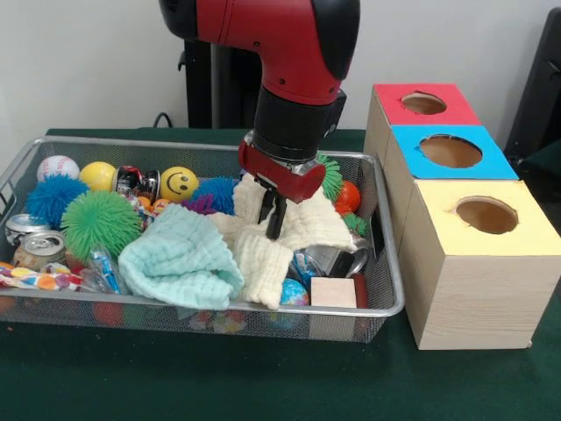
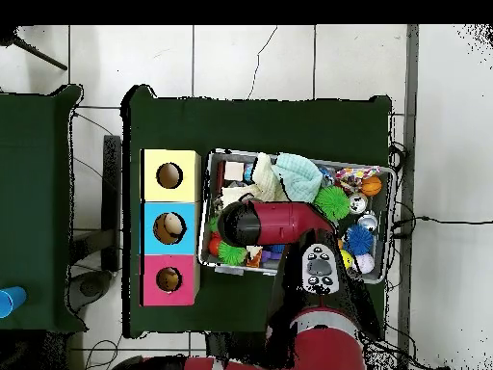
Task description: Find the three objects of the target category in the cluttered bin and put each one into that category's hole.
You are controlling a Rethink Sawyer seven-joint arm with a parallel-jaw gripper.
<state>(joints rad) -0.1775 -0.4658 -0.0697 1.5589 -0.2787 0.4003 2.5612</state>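
Observation:
My gripper (image 1: pixel 273 219) hangs in the middle of the wire bin (image 1: pixel 387 263), its dark fingers (image 1: pixel 279 215) close together and pinched on a cream knitted cloth (image 1: pixel 263 259) that bunches up around them. A mint green cloth (image 1: pixel 180 259) lies just left of it. Three wooden boxes stand right of the bin, each with a round hole: yellow (image 1: pixel 486 215) nearest, blue (image 1: pixel 450 151) in the middle, red (image 1: pixel 423 103) farthest. In the overhead view the arm (image 2: pixel 260 224) covers the gripper, and the boxes (image 2: pixel 170 227) line the bin's left side.
The bin also holds a blue fuzzy ball (image 1: pixel 53 195), a green spiky ball (image 1: pixel 101 221), a baseball (image 1: pixel 58 167), a smiley ball (image 1: pixel 179 183), an orange ball (image 1: pixel 348 196), crushed cans (image 1: pixel 39 248) and a wooden block (image 1: pixel 333 292). Green cloth covers the table.

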